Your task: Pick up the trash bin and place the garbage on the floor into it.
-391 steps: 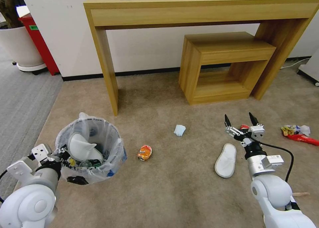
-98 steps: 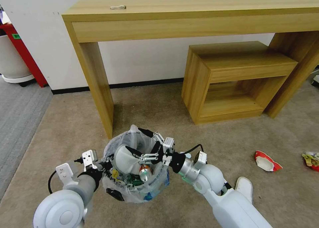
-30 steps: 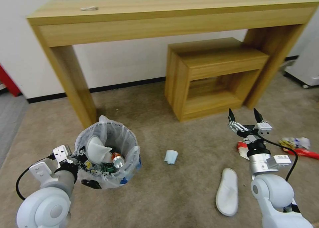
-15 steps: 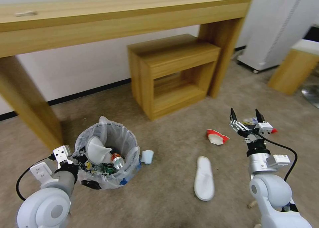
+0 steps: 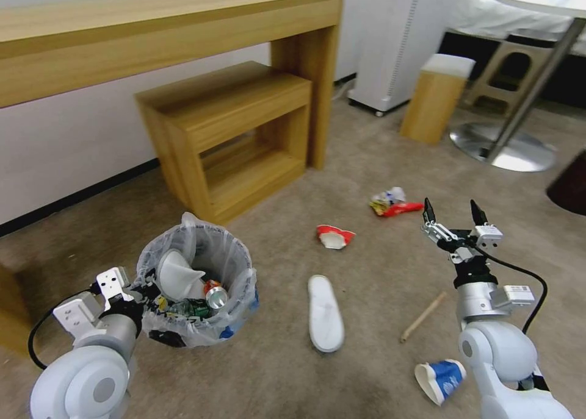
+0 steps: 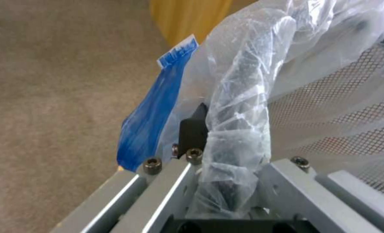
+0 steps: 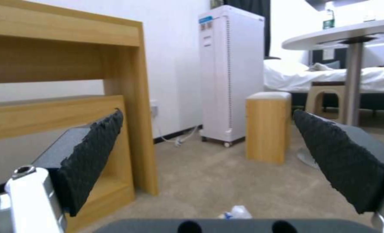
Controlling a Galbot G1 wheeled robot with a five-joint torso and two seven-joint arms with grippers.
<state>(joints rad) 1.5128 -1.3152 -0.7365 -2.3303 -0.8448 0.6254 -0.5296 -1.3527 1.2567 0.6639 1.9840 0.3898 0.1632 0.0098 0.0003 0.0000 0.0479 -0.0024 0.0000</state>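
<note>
The trash bin [image 5: 194, 288] hangs from the left gripper [image 6: 226, 181], low on the robot's left side, just over the floor [image 5: 256, 370]. The gripper is pinched tight on the bin's rim, with the crinkly clear bag [image 6: 243, 106] squashed in the pinch. A blue bit [image 6: 155, 110] shows on the bin's side.

Inside the bin there is a white slipper [image 5: 177, 275] standing up against the wall. Next to it lies a shiny can [image 5: 213, 295]. Under them is some dark and green stuff that I cannot name. The bin looks about half full, so there is room for more.

More garbage lies on the carpet. A second white slipper [image 5: 325, 314] is just beside the bin, flat on the floor. A red-white crushed cup [image 5: 334, 236] is a bit farther, toward the small wooden shelf [image 5: 232, 132]. A red wrapper [image 5: 395, 204] is past that. A wooden stick [image 5: 423, 316] and a blue paper cup [image 5: 441, 380] lie close to the right arm.

The right gripper [image 5: 455, 221] is up in the air with its fingers wide apart and nothing in it. It points forward over the carpet.

I think the job now is to choose the next piece. To do it well, the bin should stay level so nothing tips out. The gripper should come straight down on one piece and pinch it in the middle. The slipper is flat, so grabbing its edge may work best.
</note>
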